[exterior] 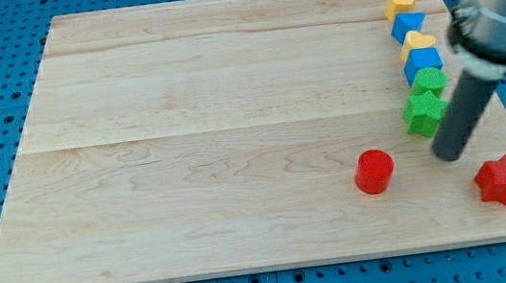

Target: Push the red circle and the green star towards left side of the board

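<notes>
The red circle (374,171) lies on the wooden board (186,150) at the lower right. The green star (424,113) lies above and to the right of it, at the bottom of a column of blocks. My tip (449,155) rests on the board just below and right of the green star, and to the right of the red circle, with a gap between it and the circle. Whether the rod touches the star's right edge cannot be told.
A column along the right edge holds a yellow block (400,0), a blue block (407,24), a second yellow block (418,42), a second blue block (423,61) and a green block (429,80). A red star (502,179) lies at the bottom right corner.
</notes>
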`<move>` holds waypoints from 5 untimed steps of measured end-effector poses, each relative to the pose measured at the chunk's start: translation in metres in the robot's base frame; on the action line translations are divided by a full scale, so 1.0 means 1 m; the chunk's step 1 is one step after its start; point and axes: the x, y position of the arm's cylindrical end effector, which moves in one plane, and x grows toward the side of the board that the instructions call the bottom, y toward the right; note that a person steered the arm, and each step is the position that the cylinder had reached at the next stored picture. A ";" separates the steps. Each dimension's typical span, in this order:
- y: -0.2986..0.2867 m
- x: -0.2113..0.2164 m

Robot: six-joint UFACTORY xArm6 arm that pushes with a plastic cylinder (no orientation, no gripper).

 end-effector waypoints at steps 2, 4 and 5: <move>-0.106 -0.008; -0.130 0.022; -0.198 0.012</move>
